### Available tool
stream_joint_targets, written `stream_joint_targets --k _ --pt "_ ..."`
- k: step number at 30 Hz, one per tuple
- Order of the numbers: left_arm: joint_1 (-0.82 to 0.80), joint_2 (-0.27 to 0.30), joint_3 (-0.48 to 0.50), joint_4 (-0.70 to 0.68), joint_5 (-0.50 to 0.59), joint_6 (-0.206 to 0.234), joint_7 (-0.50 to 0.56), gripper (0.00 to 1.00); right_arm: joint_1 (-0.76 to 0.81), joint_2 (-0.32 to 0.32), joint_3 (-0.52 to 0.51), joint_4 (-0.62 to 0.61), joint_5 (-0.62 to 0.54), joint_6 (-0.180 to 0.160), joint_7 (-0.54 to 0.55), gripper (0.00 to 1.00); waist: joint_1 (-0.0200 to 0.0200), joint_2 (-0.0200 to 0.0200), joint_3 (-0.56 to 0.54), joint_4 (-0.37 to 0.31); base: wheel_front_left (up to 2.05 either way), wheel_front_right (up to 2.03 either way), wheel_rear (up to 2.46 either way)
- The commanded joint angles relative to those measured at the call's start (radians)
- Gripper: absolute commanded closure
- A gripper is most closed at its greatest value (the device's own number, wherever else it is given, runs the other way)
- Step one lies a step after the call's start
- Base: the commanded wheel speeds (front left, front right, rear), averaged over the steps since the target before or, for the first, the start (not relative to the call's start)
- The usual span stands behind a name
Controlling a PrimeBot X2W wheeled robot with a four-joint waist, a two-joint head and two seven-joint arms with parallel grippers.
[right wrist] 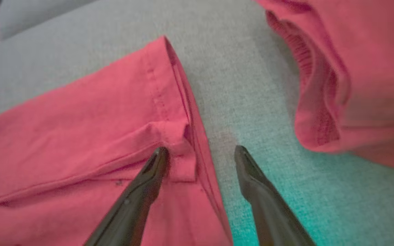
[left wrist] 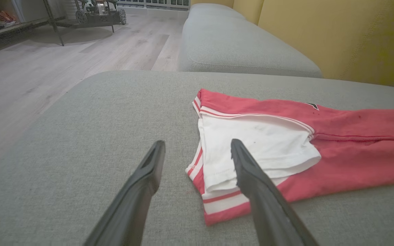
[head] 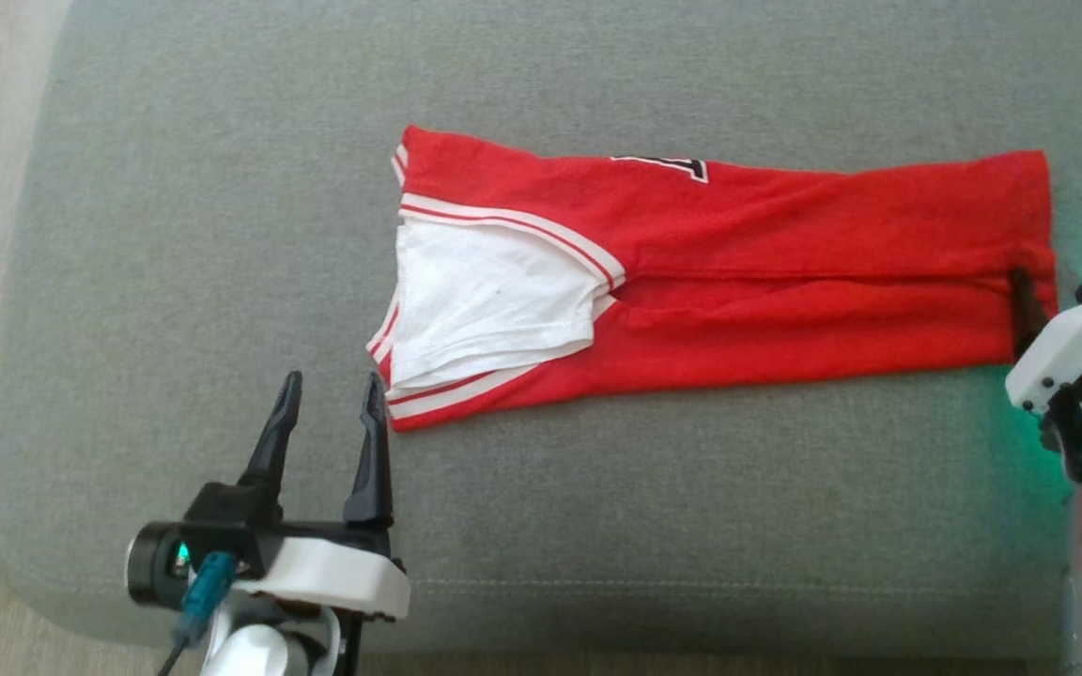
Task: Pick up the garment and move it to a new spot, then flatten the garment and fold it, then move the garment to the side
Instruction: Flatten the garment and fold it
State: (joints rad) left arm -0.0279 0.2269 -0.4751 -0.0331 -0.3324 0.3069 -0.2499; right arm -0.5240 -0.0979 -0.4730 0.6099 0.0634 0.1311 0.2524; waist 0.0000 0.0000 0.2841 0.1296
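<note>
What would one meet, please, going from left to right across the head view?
First the left gripper, open → the red-and-white garment on the grey cushion → the right gripper, open at the garment's right end.

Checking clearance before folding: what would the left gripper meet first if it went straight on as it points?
Likely the striped near corner of the garment, in line with one finger of the left gripper; the other finger faces bare cushion. Depth is unclear.

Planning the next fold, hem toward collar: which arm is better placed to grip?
Right, probably. The right gripper stands open astride the hem of the garment, one finger over cloth. The left gripper, also open, sits beside the collar end, over bare cushion.
</note>
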Motion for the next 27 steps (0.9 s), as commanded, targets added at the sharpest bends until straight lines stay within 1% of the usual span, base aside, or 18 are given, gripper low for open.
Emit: stream_joint_targets --k 1,4,6,7,8,9,10,11,12,14,17,22,26,27 --pt "-0.014 0.001 0.035 -0.024 0.011 -0.006 -0.012 0.0 -0.027 -0.014 0.016 -0.023 -0.022 0.0 0.01 0.0 0.0 0.0 -0.002 0.007 0.0 0.0 0.0" --pt "-0.007 -0.019 0.056 -0.018 0.024 -0.023 -0.012 0.0 -0.027 -0.018 0.0 0.002 -0.074 0.0 0.042 0.0 0.0 0.0 -0.002 0.014 0.0 0.0 0.0" --pt "-0.004 -0.029 0.071 -0.014 0.032 -0.035 -0.012 0.0 -0.027 -0.015 -0.001 0.016 -0.084 0.0 0.068 0.0 0.0 0.0 -0.002 0.017 0.0 0.0 0.0" --pt "-0.002 -0.034 0.078 -0.011 0.036 -0.041 -0.012 0.0 -0.026 -0.013 0.0 0.024 -0.085 0.0 0.084 0.1 0.0 0.0 -0.003 0.017 0.0 0.0 0.0" --pt "0.0 -0.039 0.085 -0.008 0.04 -0.047 -0.012 0.0 -0.025 -0.011 0.004 0.031 -0.083 0.0 0.099 0.27 0.0 0.0 -0.005 0.017 0.0 0.0 0.0" --pt "0.002 -0.044 0.091 -0.005 0.044 -0.053 -0.012 0.0 -0.024 -0.008 0.007 0.038 -0.078 0.0 0.114 0.52 0.0 0.0 -0.007 0.017 0.0 0.0 0.0" --pt "0.003 -0.049 0.097 -0.002 0.048 -0.058 -0.012 0.0 -0.022 -0.005 0.013 0.045 -0.071 0.0 0.129 0.73 0.0 0.0 -0.009 0.017 0.0 0.0 0.0" --pt "0.004 -0.055 0.103 0.0 0.051 -0.064 -0.012 0.0 -0.02 -0.003 0.02 0.05 -0.063 0.0 0.144 0.92 0.0 0.0 -0.012 0.016 0.0 0.0 0.0" --pt "0.005 -0.06 0.109 0.002 0.055 -0.069 -0.012 0.0 -0.017 -0.002 0.027 0.053 -0.056 0.0 0.156 1.0 0.0 0.0 -0.013 0.015 0.0 0.0 0.0" --pt "0.007 -0.07 0.12 0.004 0.063 -0.078 -0.012 0.0 -0.011 -0.005 0.042 0.051 -0.047 0.0 0.169 1.0 0.0 0.0 -0.016 0.013 0.0 0.0 0.0" --pt "0.013 -0.083 0.136 0.009 0.075 -0.09 -0.012 0.0 -0.001 -0.021 0.058 0.023 -0.057 0.0 0.138 1.0 0.0 0.0 -0.023 0.006 0.0 0.0 0.0" --pt "0.029 -0.096 0.165 0.017 0.092 -0.108 -0.012 0.0 -0.005 -0.04 0.095 -0.057 -0.091 0.0 0.066 1.0 0.0 0.0 -0.042 -0.02 0.0 0.0 0.0" --pt "0.036 -0.105 0.178 0.021 0.105 -0.124 -0.012 0.0 -0.016 -0.064 0.13 -0.144 -0.096 0.0 0.067 1.0 0.0 0.0 -0.056 -0.048 0.0 0.0 0.0" --pt "0.036 -0.105 0.178 0.021 0.105 -0.124 -0.012 0.0 -0.016 -0.064 0.13 -0.144 -0.096 0.0 0.067 1.0 0.0 0.0 -0.056 -0.048 0.0 0.0 0.0"
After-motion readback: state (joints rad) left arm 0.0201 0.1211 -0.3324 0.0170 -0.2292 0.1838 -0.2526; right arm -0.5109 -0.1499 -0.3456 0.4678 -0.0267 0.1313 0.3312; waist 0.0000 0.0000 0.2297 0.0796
